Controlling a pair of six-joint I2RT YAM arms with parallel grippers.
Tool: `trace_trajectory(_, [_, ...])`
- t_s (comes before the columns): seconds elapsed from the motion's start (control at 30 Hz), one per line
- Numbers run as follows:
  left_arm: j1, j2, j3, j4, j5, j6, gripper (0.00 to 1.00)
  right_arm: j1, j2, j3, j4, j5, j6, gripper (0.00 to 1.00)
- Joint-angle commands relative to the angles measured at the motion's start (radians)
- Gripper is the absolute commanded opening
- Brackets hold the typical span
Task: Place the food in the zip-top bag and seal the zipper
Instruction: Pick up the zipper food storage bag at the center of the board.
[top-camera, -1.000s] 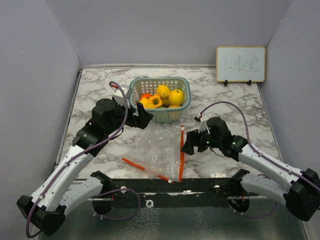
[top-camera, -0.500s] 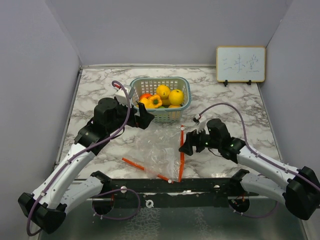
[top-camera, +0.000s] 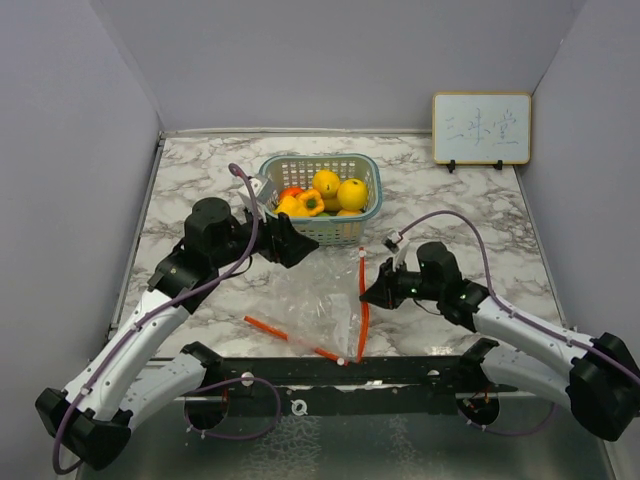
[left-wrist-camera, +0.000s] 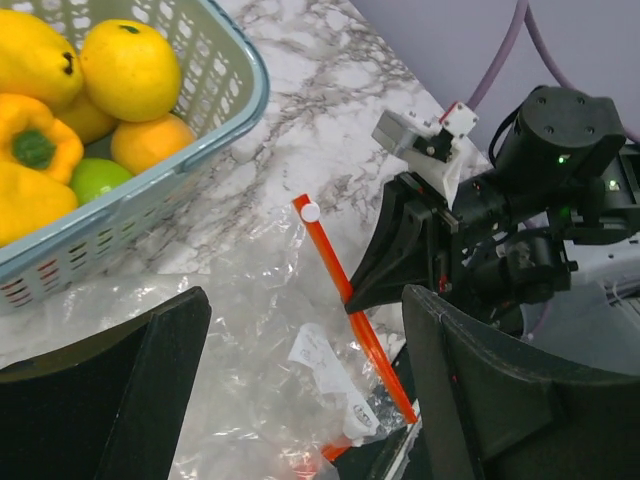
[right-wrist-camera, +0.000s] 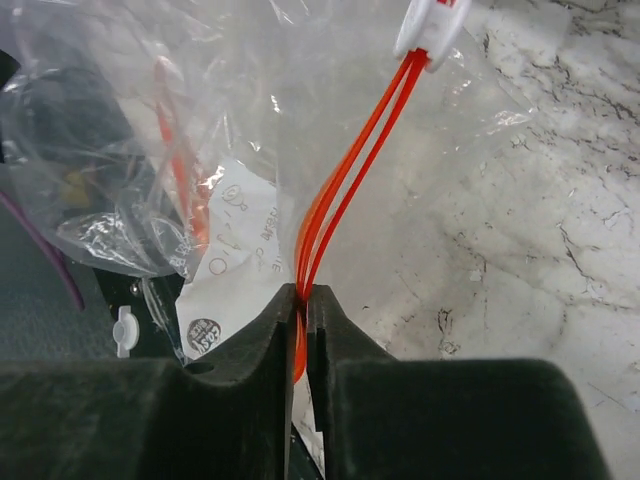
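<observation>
On the marble table (top-camera: 195, 185) your food (top-camera: 322, 194) sits in the teal basket (top-camera: 335, 233), the zip-top bag (top-camera: 310, 298) lies flat with no food, your right claw (right-wrist-camera: 300, 297) pinches its zipper (top-camera: 362, 300), your left claw (left-wrist-camera: 300, 310) is open, so filling and sealing are both left.

Found the teal basket (top-camera: 335, 232) on the marble table (top-camera: 450, 210), loaded with the food (top-camera: 351, 193): yellow round pieces, a yellow-orange bell pepper (top-camera: 303, 203) and a bit of red. Spotted the zip-top bag (top-camera: 305, 300) lying flat just in front of the basket, clear and crinkled, its zipper (top-camera: 363, 305) running straight away from the basket's near right corner. Noted the left gripper (top-camera: 293, 245) close against the basket's near left corner, and the right gripper (top-camera: 371, 292) in front of the basket to the right, tip against the zipper. Saw a whiteboard (top-camera: 481, 128) well right of the basket, by the back wall.
</observation>
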Motion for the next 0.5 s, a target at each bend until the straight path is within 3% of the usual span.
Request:
trace_trajectory(0.0, [-0.005, 0.006, -0.022, 0.049, 0.146, -0.085, 0.77, 0.008, -0.085, 0.086, -0.078, -0.008, -0.023, 0.08])
trace_trajectory(0.23, [-0.013, 0.061, -0.041, 0.054, 0.18, -0.141, 0.7, 0.01, -0.133, 0.249, -0.251, 0.04, -0.078, 0.04])
trace_trajectory(0.47, [-0.076, 0.107, -0.093, 0.111, 0.143, -0.197, 0.76, 0.02, -0.114, 0.269, -0.224, 0.029, -0.053, 0.02])
